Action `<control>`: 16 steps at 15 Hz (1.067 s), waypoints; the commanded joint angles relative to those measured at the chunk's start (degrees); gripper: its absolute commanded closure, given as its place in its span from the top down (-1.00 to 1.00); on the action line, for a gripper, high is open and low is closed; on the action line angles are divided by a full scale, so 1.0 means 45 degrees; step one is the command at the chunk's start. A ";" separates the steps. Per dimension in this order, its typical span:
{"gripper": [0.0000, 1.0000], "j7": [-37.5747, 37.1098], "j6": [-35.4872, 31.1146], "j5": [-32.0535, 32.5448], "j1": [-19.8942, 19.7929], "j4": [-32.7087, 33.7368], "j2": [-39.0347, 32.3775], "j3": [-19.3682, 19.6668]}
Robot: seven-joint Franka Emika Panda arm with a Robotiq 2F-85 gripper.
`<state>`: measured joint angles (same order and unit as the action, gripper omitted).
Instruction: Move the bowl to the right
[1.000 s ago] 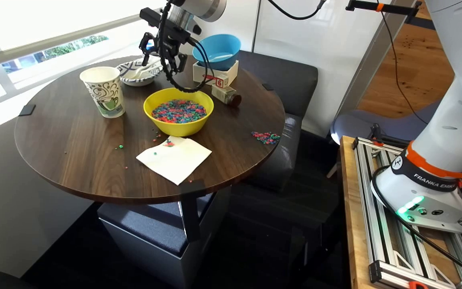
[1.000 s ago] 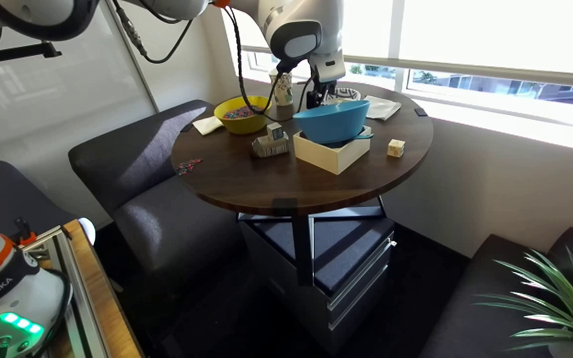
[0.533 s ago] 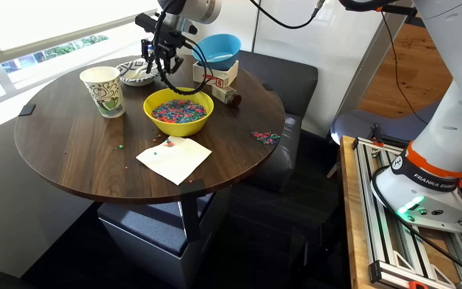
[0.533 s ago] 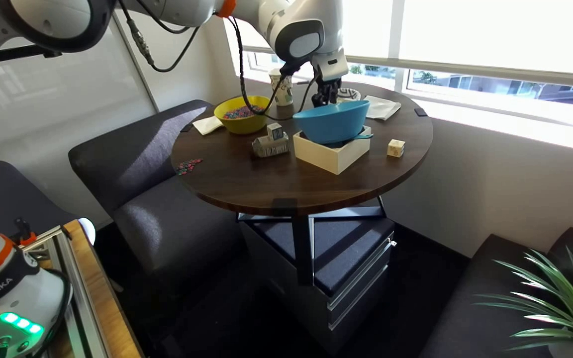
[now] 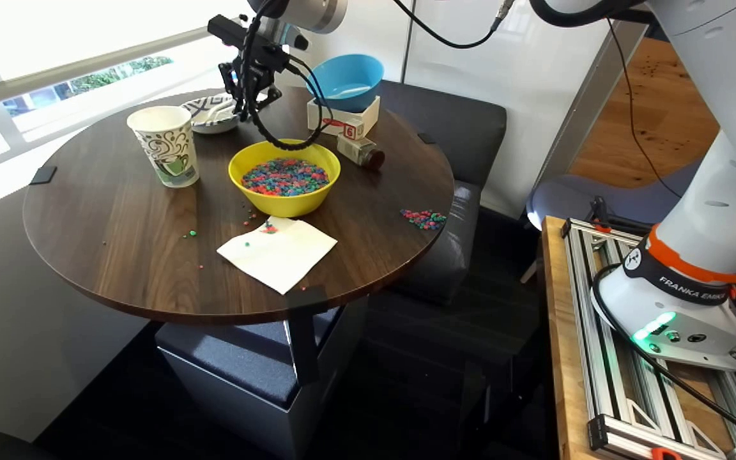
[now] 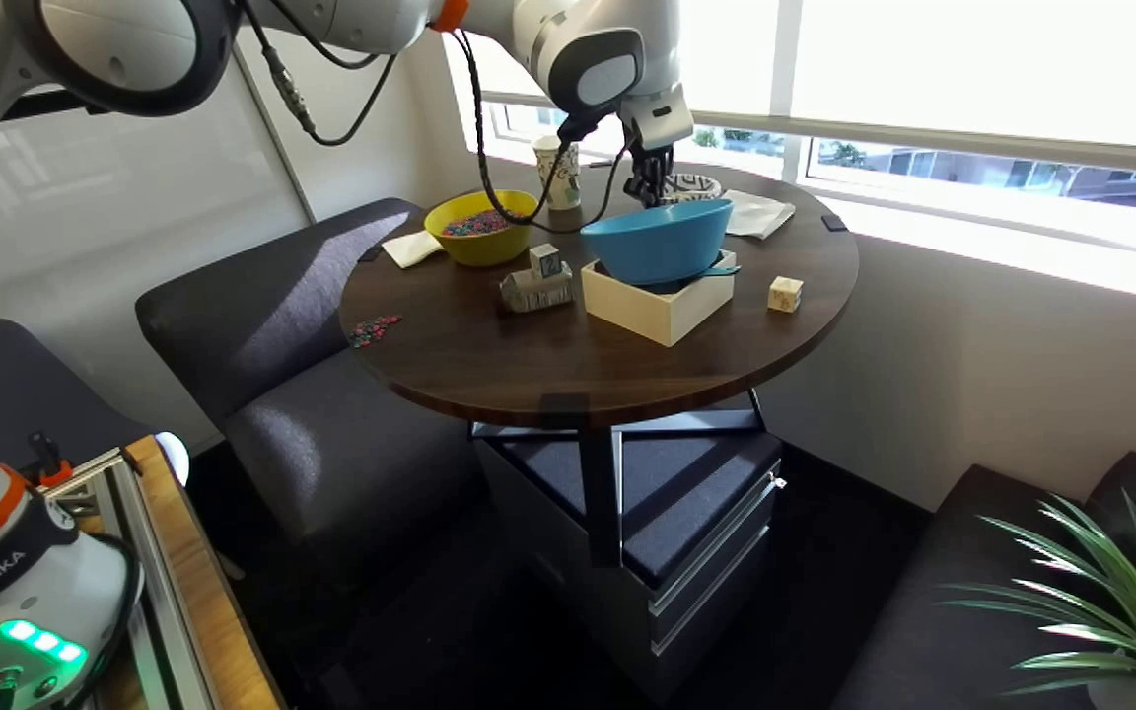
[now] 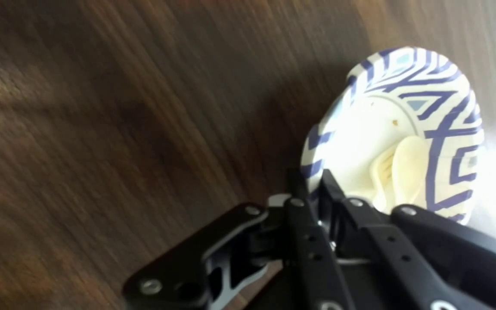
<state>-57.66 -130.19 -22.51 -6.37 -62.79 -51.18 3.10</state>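
Observation:
The bowl (image 7: 452, 107) is whitish with a dark blue zigzag pattern, and a pale plastic spoon (image 7: 409, 165) and fork (image 7: 379, 170) lie in it. In the wrist view my gripper (image 7: 311, 180) is shut on its near rim, one finger outside the wall and one inside. The bowl looks squeezed into an oval. An exterior view shows the bowl (image 5: 205, 115) at the table's window side with my gripper (image 5: 245, 115) at its edge. From another side, the bowl (image 6: 694, 185) is partly hidden behind my gripper (image 6: 649, 187) and the blue bowl.
A tall paper cup (image 5: 167, 150) and a yellow bowl (image 5: 285, 206) of colourful bits stand close by. A blue bowl (image 6: 662, 247) rests on a pale wooden box (image 6: 627, 308). Also around are a lying bottle (image 5: 361, 153), a napkin (image 5: 278, 255) and a letter cube (image 6: 785, 294).
My jaws have come together from wide apart onto the bowl's rim. The gripper has moved slightly toward the window, and the bowl has shifted a little and become narrower.

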 commanded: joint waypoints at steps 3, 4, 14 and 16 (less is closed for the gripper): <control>-0.98 0.1162 -0.0247 -0.0343 -0.0327 0.0170 0.0702 -0.0851; -0.98 0.1640 -0.0364 -0.0459 -0.0419 -0.0134 0.1141 -0.1033; -0.97 0.4121 -0.1498 -0.2764 -0.0503 -0.5057 0.6304 -0.1423; -0.97 0.4138 -0.2394 -0.3402 -0.0378 -0.6175 0.7167 -0.1264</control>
<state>-40.70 -135.18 -33.21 -8.56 -79.42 -26.56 -2.94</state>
